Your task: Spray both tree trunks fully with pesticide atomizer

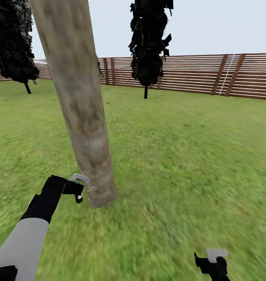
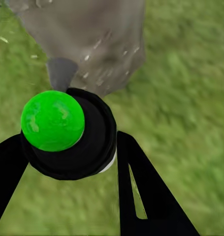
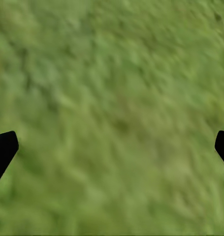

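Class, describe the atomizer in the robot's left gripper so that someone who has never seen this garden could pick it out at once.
Start at the thick grey-tan tree trunk rising from the lawn. At its foot, the left gripper is shut on the pesticide atomizer, a small black bottle. In the left wrist view its bright green round top marks it out from the black fingers beside it.

Green-topped atomizer beside trunk

Your left arm wears a pale grey shell along the forearm, turning matte black at the wrist. Both grippers — left gripper and right gripper — are black, each capped by a small light-grey bracket. The left fingers are flat black blades — one has a slim slot.
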Robot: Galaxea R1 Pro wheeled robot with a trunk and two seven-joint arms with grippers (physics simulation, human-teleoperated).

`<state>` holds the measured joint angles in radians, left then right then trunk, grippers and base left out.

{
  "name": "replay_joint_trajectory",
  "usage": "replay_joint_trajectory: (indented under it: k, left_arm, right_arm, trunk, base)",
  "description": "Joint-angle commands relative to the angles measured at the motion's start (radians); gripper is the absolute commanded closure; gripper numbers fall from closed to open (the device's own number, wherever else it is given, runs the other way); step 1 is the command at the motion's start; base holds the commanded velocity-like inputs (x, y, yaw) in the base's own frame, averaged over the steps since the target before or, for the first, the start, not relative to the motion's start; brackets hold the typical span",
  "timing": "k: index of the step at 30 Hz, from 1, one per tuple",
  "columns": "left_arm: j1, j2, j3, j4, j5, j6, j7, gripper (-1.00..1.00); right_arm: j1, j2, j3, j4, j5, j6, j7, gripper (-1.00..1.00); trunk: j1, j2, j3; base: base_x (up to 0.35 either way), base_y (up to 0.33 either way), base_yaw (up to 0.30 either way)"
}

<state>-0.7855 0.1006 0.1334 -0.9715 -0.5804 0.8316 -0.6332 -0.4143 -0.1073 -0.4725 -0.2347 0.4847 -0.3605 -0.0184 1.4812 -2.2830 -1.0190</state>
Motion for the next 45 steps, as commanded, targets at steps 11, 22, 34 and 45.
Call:
replay_joint_trajectory:
  k: [11, 22, 34, 45]
  left_arm:
    - [0.002, 0.002, 0.001, 0.001, -0.002, -0.001, 0.003, 1.0]
    - [0.005, -0.01, 0.059, 0.074, 0.02, -0.01, 0.136, 1.0]
    - [0.008, -0.013, 0.12, 0.194, 0.022, -0.105, 0.281, 1.0]
    - [0.034, -0.004, 0.16, 0.376, 0.053, -0.265, 0.385, 1.0]
  right_arm:
    - [0.0, 0.0, 0.0, -0.002, -0.001, 0.0, 0.0, -1.0]
    - [0.0, 0.001, 0.0, -0.001, 0.0, 0.0, 0.0, -1.0]
    - [0.0, -0.001, 0.0, -0.002, 0.0, 0.0, 0.0, -1.0]
    - [0.0, 0.001, 0.0, -0.001, 0.0, 0.0, 0.0, -1.0]
  trunk:
    - [0.0, 0.0, 0.0]
    - [0.0, 0.0, 0.0]
    - [0.0, 0.0, 0.0]
    - [0.0, 0.0, 0.0]
  base:
    - [0.051, -0.246, 0.024]
    - [-0.007, -0.276, 0.267]
    - [0.021, -0.272, 0.094]
    - [0.103, -0.077, 0.013]
